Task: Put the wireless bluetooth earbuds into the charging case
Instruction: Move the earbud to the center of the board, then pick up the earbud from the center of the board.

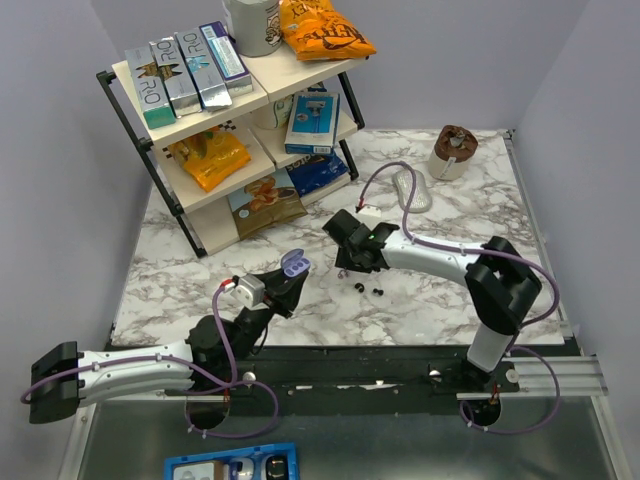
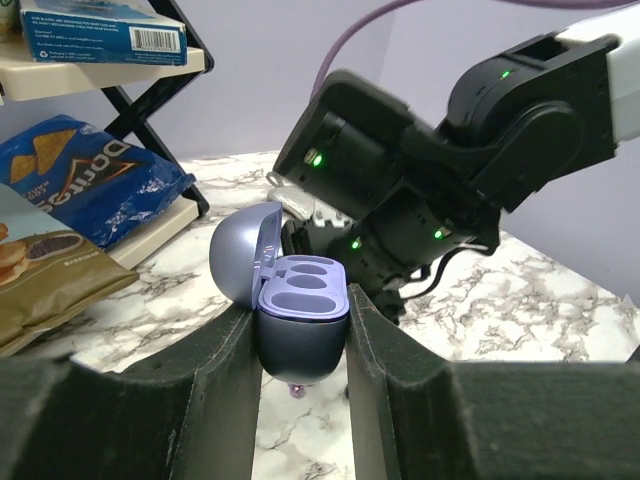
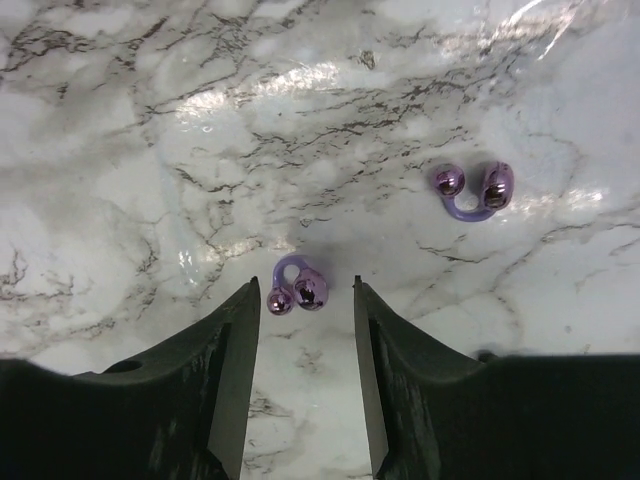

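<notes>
The left end effector is clenched on the open case, held above the near-left counter. The right end effector is released, straddling an earbud without touching it. The second earbud lies to the right. The case's sides are hidden.

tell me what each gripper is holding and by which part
Left gripper: the open charging case, pinched on the two sides of its base. Right gripper: nothing; its open jaws flank an earbud lying on the table.

Lavender case in left pincer
</notes>
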Controlling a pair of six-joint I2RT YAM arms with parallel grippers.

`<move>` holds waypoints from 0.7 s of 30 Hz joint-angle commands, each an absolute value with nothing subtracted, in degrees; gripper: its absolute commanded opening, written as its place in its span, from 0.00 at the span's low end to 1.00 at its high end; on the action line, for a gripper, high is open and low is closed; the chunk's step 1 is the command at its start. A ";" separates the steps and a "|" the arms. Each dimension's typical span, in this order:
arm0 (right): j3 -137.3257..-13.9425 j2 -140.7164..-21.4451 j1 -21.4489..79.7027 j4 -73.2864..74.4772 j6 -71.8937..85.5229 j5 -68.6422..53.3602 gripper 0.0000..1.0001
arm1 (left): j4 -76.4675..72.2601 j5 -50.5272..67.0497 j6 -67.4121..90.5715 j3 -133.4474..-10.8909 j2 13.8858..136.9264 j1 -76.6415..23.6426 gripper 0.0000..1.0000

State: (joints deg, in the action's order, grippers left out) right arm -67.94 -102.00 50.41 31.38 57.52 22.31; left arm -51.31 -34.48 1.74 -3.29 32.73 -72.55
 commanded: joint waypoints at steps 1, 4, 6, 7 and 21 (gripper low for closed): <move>-68.20 -96.59 50.54 28.93 37.93 25.59 0.50 | -52.21 -36.12 0.88 0.97 31.90 -73.13 0.00; -69.43 -96.86 50.45 29.00 23.15 23.12 0.44 | -52.21 -36.12 1.05 1.40 31.46 -73.13 0.00; -68.82 -96.85 50.36 27.43 15.25 20.14 0.44 | -52.29 -36.12 1.05 1.67 31.64 -73.21 0.00; -68.56 -96.86 50.10 26.99 13.99 19.08 0.45 | -52.29 -36.04 0.88 1.67 31.73 -73.13 0.00; -68.82 -103.27 47.37 27.24 16.52 13.62 0.01 | -50.36 -35.07 0.35 0.44 30.32 -73.65 0.00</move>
State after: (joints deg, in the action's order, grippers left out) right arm -68.07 -101.62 47.29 25.21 16.03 13.85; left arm -50.50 -35.05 1.08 -3.29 31.46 -73.14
